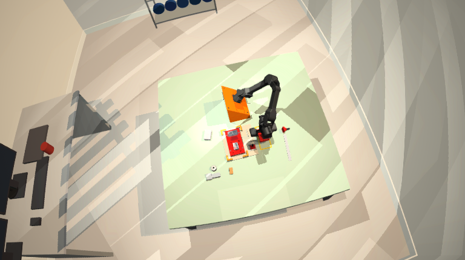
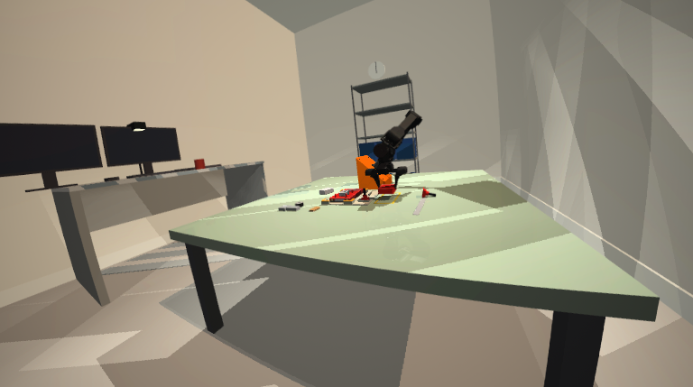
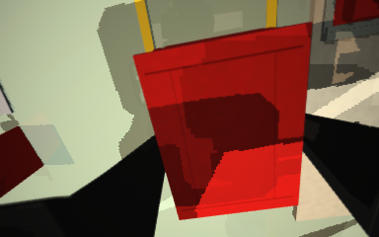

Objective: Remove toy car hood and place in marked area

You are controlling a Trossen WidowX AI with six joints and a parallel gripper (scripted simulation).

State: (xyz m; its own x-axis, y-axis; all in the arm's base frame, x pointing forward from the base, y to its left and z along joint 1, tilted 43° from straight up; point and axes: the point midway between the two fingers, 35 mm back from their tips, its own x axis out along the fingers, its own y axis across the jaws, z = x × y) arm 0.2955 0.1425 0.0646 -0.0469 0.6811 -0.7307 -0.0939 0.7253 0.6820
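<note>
The hood (image 3: 227,123), a flat red panel, looks stiff, light and smooth-faced, best taken by its side edges. The gripper (image 3: 232,163) pinches it that way, over the table (image 3: 59,74) near the yellow-marked area (image 3: 143,25).

The pale green table (image 1: 291,188) carries most things around its middle. An orange wedge-shaped block (image 1: 234,108) sits toward the far edge. Near the centre lies a tan board (image 1: 229,156) bearing the red toy car (image 1: 235,142). Toward the left edge lie a white block (image 1: 207,134) and, nearer the front, grey pieces (image 1: 212,176) and a small orange piece (image 1: 231,171). A pale strip (image 1: 287,147) lies toward the right edge.
</note>
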